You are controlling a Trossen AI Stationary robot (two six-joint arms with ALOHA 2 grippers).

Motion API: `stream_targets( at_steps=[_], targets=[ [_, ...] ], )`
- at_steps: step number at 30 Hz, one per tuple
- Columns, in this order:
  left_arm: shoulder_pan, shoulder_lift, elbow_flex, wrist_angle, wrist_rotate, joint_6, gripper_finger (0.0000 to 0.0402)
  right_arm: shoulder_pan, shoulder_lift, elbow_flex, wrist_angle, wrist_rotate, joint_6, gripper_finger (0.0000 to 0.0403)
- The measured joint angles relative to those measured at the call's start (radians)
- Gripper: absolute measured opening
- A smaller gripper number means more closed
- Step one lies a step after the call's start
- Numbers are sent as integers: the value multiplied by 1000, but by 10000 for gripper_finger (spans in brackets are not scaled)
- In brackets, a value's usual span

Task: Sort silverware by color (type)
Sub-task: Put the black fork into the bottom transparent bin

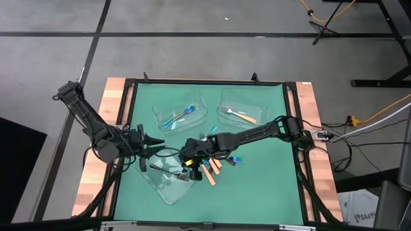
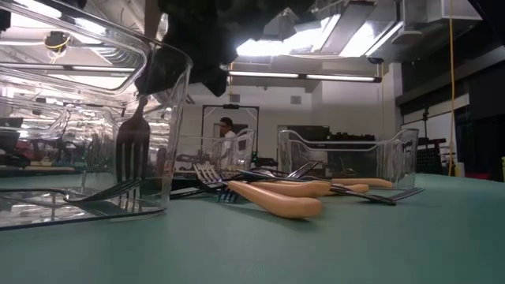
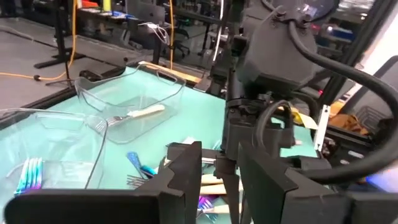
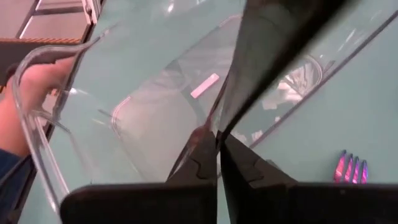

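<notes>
The right claw (image 1: 191, 156) is clamped shut on a dark brown-black fork (image 2: 131, 150), which hangs upright, tines down, inside the near clear plastic rectangular tray (image 1: 168, 179). In the right wrist view the two fingers (image 4: 199, 158) press together around the dark handle, with the tray's transparent wall and floor behind them. In the low view the fork's tines sit just above the tray floor, where another dark utensil (image 2: 102, 193) lies flat.

The left claw (image 1: 154, 140) waits just to the left of the right one, its fingers (image 3: 186, 168) apart and holding nothing — it faces the right arm's wrist across a small gap.

Beside the right claw, on the green surface (image 1: 270, 186), lies a loose heap of silverware: orange-handled forks with silver tines (image 1: 210, 172), a few dark ones and some iridescent blue-purple pieces (image 1: 235, 160).

Farther back stand two more clear trays. The back left tray (image 1: 180, 110) holds iridescent blue-teal utensils (image 1: 182, 115); the back right tray (image 1: 243, 106) holds one orange-handled fork (image 1: 239, 115).

In the room beyond — seen in the low view — a person (image 2: 228, 130) stands far behind the surface.
</notes>
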State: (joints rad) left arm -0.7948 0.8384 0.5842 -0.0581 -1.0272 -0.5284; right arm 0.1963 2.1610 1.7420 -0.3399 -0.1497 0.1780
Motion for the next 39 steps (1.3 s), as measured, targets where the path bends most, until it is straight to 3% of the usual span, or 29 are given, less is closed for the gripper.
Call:
stream_targets(
  at_steps=[7, 16, 39],
  targets=[
    [35, 113, 0, 117, 5, -14, 100, 0, 11, 2, 17, 0, 0, 0],
    [77, 251, 0, 173, 136, -12, 100, 0, 14, 1, 33, 0, 0, 0],
    [74, 268, 0, 147, 158, -11, 100, 0, 17, -1, 52, 52, -28, 3]
  ],
)
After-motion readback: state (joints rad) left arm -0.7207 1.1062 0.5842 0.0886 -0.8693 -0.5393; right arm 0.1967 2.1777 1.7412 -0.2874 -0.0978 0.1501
